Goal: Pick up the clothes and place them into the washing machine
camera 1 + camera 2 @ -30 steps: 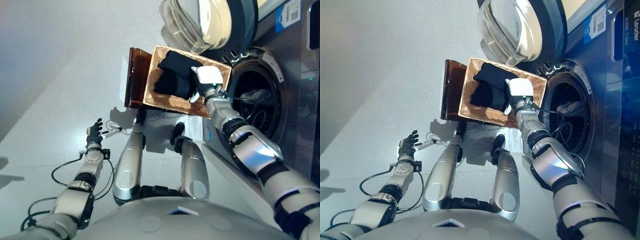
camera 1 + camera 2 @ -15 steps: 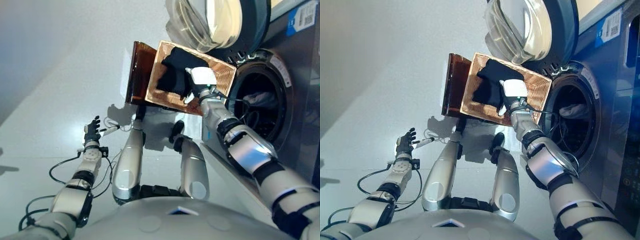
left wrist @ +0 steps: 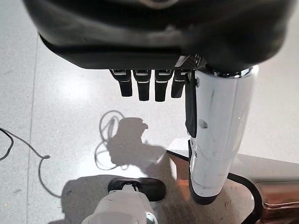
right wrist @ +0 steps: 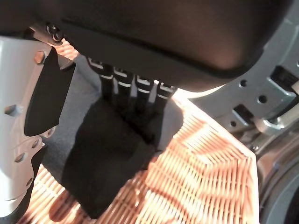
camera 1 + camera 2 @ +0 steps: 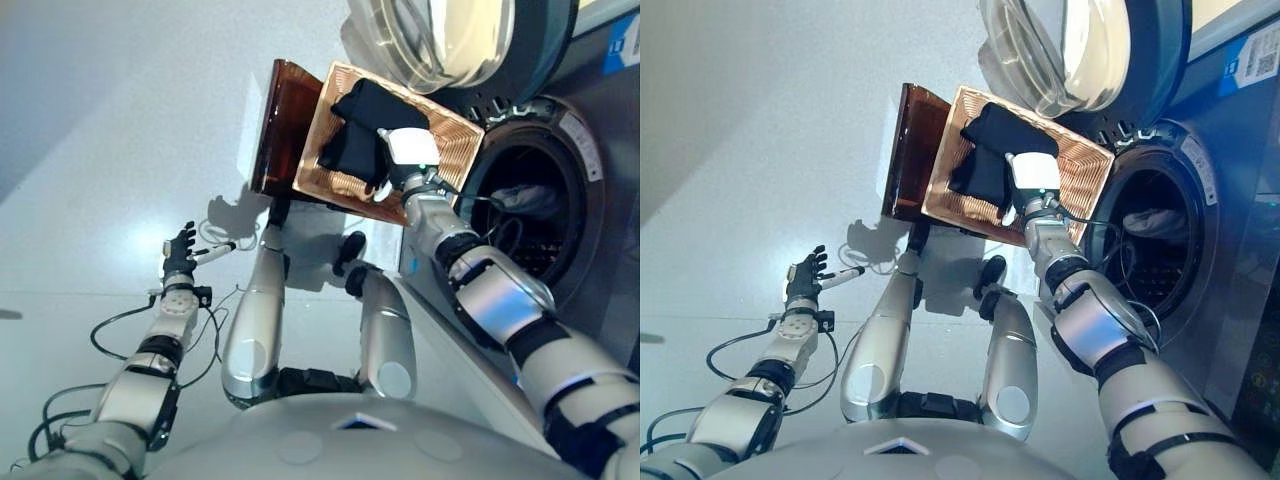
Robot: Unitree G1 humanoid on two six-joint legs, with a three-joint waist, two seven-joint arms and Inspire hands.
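Black clothes (image 5: 365, 135) lie in the shallow wicker basket (image 5: 457, 140), which rests on a low dark brown box (image 5: 285, 125) beside the washing machine. My right hand (image 5: 408, 150) is over the basket, its straight fingers (image 4: 135, 86) down on the black clothes (image 4: 107, 158) and its thumb held apart. The machine's round door (image 5: 450, 40) stands open above the basket. The drum opening (image 5: 530, 230) is just right of the basket, with a light garment (image 5: 525, 197) inside. My left hand (image 5: 180, 250) hangs open and empty over the floor at the lower left.
The washing machine's grey front (image 5: 610, 200) takes up the right side. The open door hangs close over the basket's far edge. Pale floor (image 5: 120, 130) stretches to the left of the box.
The whole picture has shifted, so the camera moved. My right hand stays on the black clothes in the basket. My left hand is still open over the floor.
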